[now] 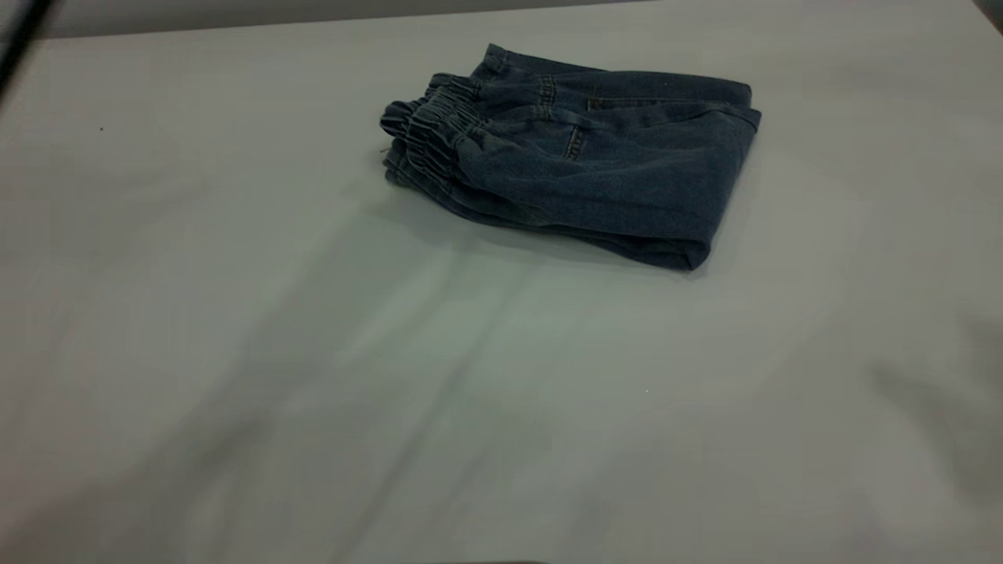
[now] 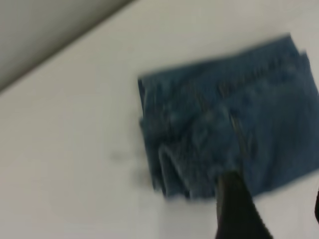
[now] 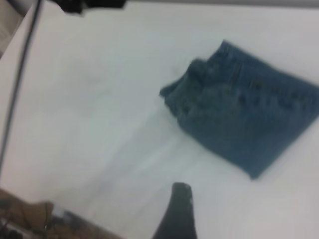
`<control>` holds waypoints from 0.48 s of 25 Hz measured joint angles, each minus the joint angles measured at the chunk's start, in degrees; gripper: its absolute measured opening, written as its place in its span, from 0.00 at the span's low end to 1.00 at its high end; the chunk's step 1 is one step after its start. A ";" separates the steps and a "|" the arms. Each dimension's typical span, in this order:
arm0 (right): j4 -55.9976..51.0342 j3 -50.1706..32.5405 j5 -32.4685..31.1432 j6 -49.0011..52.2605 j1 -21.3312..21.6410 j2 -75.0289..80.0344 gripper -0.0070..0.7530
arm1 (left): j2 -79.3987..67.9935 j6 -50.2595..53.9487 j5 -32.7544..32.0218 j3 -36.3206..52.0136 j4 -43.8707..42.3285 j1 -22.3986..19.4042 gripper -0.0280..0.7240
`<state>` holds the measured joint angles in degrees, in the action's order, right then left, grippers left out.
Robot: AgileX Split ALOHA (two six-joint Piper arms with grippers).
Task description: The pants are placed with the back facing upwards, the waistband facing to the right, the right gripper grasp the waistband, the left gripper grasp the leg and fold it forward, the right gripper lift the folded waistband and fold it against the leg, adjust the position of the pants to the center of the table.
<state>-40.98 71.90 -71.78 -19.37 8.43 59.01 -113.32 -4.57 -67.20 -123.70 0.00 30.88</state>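
Starting at your left, the surface [image 1: 235, 352] lies bare. The waistband [image 1: 439, 129] faces that way on the folded pants [image 1: 580, 164], near the far edge, right of middle. Neither tool's opening can be told. Only centring seems left: nudge the bundle toward you.

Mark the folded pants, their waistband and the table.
pants [image 1: 627, 188], exterior view, smooth top fold.
waistband [image 1: 439, 129], exterior view, gathered elastic edge.
table [image 1: 235, 352], exterior view, bare surface.

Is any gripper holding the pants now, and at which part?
Nothing is held. The folded pants lie alone on the table; no gripper touches them.
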 joint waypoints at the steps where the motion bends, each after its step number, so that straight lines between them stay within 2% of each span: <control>1: 0.00 -1.77 -0.05 -0.34 0.00 -2.37 0.78 | 2.38 0.05 0.00 2.83 0.00 0.00 0.49; 5: 0.08 -7.35 -0.27 -1.45 0.00 -11.02 0.78 | 10.26 0.11 0.00 14.16 0.00 0.00 0.49; 12: 0.63 -10.95 -0.56 -1.64 0.00 -24.88 0.78 | 22.29 0.13 0.00 31.63 0.00 0.00 0.49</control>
<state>-40.35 60.95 -72.34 -21.01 8.43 34.13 -91.03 -4.44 -67.20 -92.07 0.00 30.88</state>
